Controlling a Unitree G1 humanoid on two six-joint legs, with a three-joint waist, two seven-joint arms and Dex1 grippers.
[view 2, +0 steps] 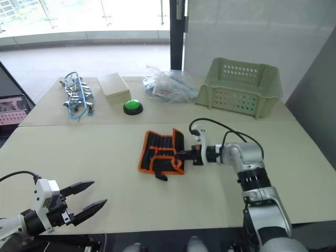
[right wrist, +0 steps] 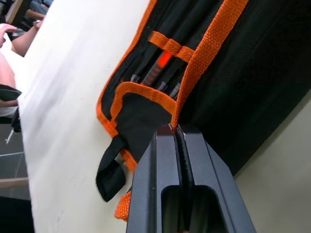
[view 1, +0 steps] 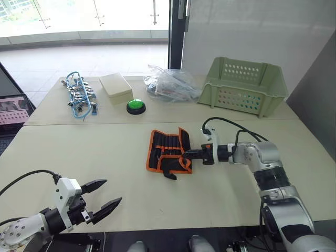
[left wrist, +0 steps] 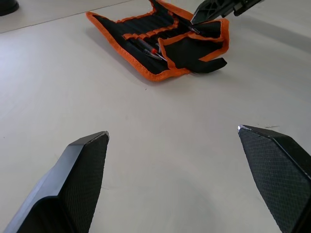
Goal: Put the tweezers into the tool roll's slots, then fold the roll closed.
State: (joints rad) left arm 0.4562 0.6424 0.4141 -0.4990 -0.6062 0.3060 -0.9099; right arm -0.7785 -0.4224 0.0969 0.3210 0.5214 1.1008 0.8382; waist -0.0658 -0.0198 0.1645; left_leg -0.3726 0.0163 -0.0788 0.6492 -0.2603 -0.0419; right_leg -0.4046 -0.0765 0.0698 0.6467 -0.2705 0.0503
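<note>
The right pincer grips the orange edge of the tool roll on the desk. The left pincer, jaws apart, hovers well apart from the roll.

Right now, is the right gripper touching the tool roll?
Touching. In the right wrist view the right gripper has its jaws shut on the tool roll's orange edging, no gap visible.
</note>
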